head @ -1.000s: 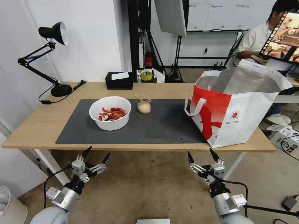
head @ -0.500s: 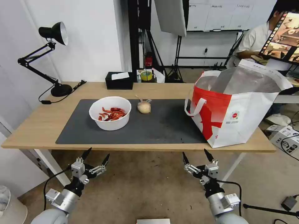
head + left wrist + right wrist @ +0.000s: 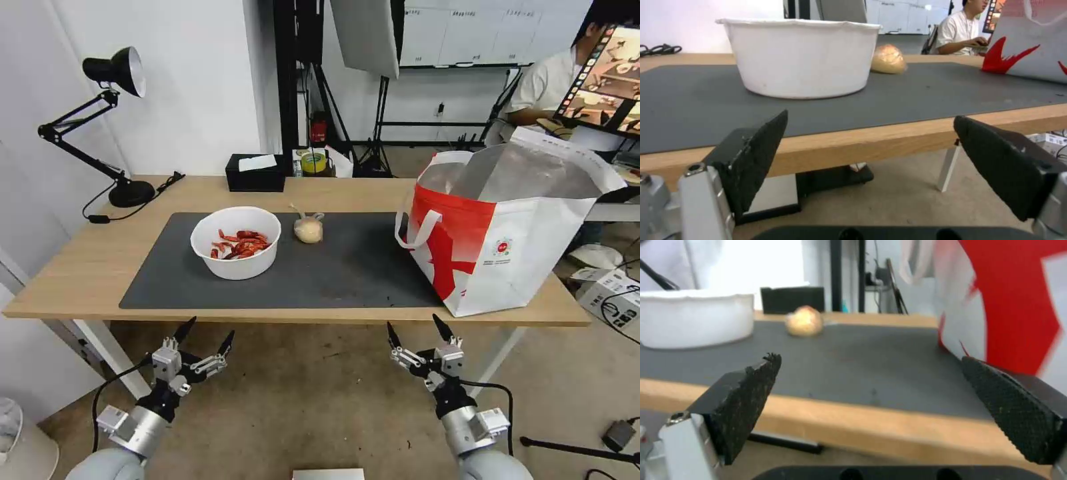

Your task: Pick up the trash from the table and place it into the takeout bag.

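A white round bowl (image 3: 235,241) (image 3: 801,56) (image 3: 695,317) of red crayfish shells stands on the dark grey mat (image 3: 333,267) of the light-wood table (image 3: 80,267). Just right of it lies a small beige-filled plastic bag (image 3: 309,229) (image 3: 888,59) (image 3: 804,321). The white-and-red takeout bag (image 3: 507,227) (image 3: 1009,300) stands open at the table's right end, foil lining showing. My left gripper (image 3: 205,331) (image 3: 869,156) hangs open below the front edge, under the bowl. Below the same edge, left of the takeout bag, my right gripper (image 3: 412,329) (image 3: 871,400) is open and holds nothing.
A black desk lamp (image 3: 113,120) stands at the table's back left. A black tissue box (image 3: 255,172) and a yellow-green tape roll (image 3: 313,162) sit at the back edge. White table legs (image 3: 107,353) and bare floor lie under the grippers. Boxes and cables (image 3: 613,293) are at the right.
My right gripper has moved left and slightly up toward the table's front edge. The left gripper and everything on the table stayed put.
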`<state>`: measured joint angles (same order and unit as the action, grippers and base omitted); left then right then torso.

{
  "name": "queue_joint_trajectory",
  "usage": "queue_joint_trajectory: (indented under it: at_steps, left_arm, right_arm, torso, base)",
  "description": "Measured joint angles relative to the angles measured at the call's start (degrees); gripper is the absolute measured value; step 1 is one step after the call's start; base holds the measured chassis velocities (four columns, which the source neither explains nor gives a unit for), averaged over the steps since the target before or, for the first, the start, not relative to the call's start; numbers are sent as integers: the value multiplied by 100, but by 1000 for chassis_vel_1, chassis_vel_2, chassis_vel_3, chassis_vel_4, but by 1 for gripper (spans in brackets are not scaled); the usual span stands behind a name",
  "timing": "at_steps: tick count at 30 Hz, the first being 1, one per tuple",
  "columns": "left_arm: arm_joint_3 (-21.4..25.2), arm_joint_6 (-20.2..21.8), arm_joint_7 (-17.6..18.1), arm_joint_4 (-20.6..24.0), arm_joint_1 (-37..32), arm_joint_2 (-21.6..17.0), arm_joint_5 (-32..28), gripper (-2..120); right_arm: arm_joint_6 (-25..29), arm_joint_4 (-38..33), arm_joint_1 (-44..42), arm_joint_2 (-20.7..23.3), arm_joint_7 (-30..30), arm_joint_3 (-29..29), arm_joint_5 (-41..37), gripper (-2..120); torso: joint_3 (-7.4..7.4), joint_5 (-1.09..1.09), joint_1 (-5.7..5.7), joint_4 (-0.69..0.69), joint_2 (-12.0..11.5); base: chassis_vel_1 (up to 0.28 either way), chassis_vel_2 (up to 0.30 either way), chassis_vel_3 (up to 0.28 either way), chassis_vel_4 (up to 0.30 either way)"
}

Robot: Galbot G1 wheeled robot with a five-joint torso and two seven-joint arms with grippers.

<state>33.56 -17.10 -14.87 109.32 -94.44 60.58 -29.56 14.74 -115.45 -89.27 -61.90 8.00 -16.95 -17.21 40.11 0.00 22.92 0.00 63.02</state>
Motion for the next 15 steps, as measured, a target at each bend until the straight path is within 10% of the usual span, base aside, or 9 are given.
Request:
queue_joint_trajectory:
  at_steps: [15]
  left_arm:
    - [5,-6,-11,9,20,-54,-8,100]
  right_arm:
    - [-766,161,2021,837,-240,917,-1135,100]
  torso:
    - [0,0,0,-2,0]
  base:
    - [0,0,0,0]
